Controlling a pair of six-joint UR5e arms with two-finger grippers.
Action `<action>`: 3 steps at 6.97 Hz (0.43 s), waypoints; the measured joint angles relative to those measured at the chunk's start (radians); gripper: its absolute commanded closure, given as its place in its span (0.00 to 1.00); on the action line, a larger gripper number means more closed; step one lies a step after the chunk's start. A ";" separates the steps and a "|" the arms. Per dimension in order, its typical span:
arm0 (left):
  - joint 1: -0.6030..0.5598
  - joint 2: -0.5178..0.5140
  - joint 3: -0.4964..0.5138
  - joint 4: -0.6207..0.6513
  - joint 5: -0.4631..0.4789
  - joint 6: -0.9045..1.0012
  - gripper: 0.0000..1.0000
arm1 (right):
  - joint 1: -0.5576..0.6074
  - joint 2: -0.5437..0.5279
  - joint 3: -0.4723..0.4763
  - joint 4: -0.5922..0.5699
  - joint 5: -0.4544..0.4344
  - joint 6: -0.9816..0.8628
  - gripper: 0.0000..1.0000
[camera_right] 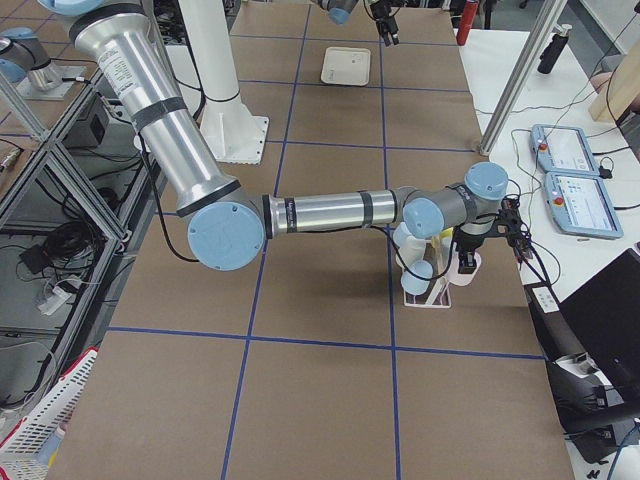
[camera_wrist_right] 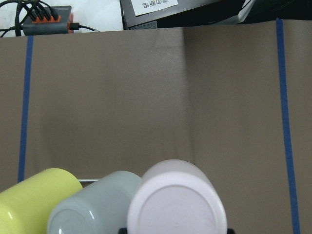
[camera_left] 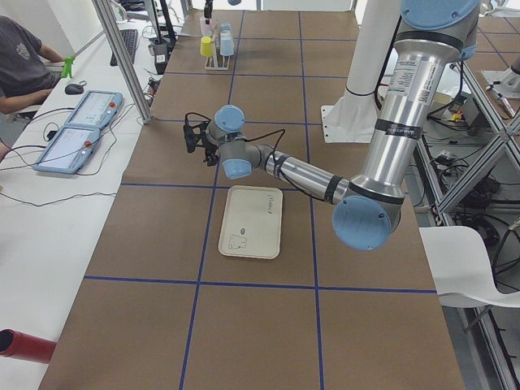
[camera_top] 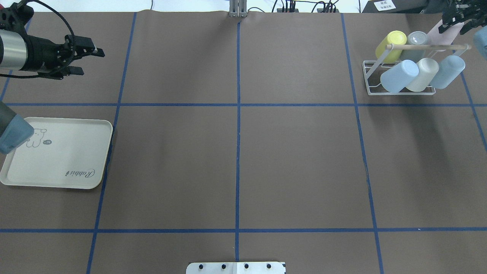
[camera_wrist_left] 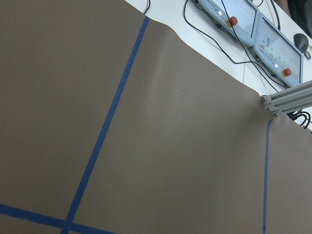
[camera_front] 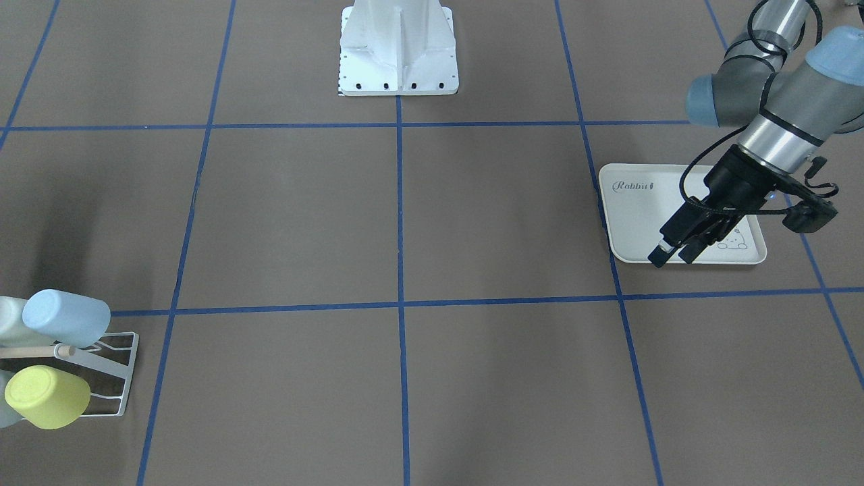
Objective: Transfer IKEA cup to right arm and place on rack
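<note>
Right gripper (camera_top: 456, 21) fingers pinching pink cup (camera_wrist_right: 176, 207) at crowded rack (camera_top: 367, 76) — may clip grey cup (camera_wrist_right: 92, 207); left gripper (camera_top: 93, 62) fingers spread, empty.

**Arm poses, both sides**

I read the left arm (camera_top: 15, 53) reaching forward and raised, with the left gripper (camera_top: 93, 62) fingers parted and holding nothing. The right arm (camera_right: 330, 212) is stretched far out. The right gripper (camera_top: 454, 22) is clamped on the pink cup (camera_wrist_right: 176, 204).
</note>
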State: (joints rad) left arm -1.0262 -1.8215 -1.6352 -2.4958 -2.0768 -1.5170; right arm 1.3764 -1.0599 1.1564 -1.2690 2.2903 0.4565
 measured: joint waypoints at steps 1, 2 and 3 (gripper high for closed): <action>0.000 0.000 0.000 0.000 0.000 0.000 0.00 | -0.008 0.000 -0.004 0.000 -0.004 0.002 0.01; 0.000 0.000 0.000 0.000 -0.001 0.000 0.00 | -0.017 0.002 -0.008 0.000 -0.008 0.005 0.01; 0.000 0.000 0.000 0.000 -0.001 0.000 0.00 | -0.023 0.003 -0.009 0.000 -0.013 0.007 0.01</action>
State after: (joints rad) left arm -1.0262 -1.8220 -1.6352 -2.4958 -2.0776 -1.5171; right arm 1.3533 -1.0566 1.1470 -1.2686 2.2778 0.4634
